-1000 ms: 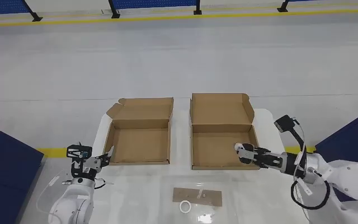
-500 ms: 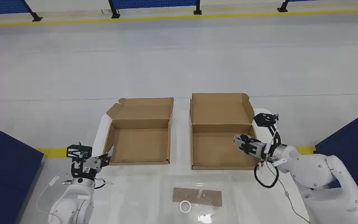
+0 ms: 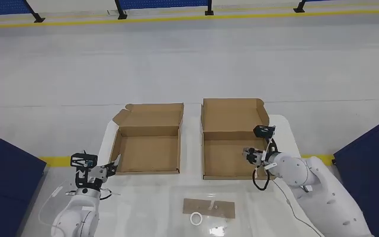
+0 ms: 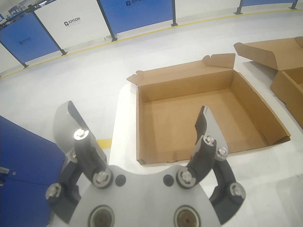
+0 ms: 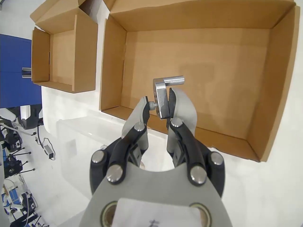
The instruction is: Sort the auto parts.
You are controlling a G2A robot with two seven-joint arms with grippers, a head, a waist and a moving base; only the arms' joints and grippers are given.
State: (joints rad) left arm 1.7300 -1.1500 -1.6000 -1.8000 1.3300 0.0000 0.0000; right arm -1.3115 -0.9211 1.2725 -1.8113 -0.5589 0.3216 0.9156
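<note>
Top view: the right hand point(image 3: 251, 156) hangs over the right box point(image 3: 225, 157), close to its right wall, right of centre in the frame; the left hand point(image 3: 105, 170) sits at lower left, just beside the left box point(image 3: 148, 153); at bottom centre a cardboard sheet point(image 3: 222, 208) and a white ring point(image 3: 196, 218) lie on the table point(image 3: 148, 195), seemingly not yet sorted; left wrist view: the left hand point(image 4: 137, 119) is spread wide with nothing between its fingers, facing the left box point(image 4: 184, 76); right wrist view: the right hand point(image 5: 158, 102) is clamped on a metal part point(image 5: 169, 80), an angled bracket with a short pin, held above the floor of the right box point(image 5: 281, 60), just inside its near wall; the step in hand looks like the drop-off; the next move calls for lowering a little, then parting the fingers so the piece lands inside and not on the rim
</note>
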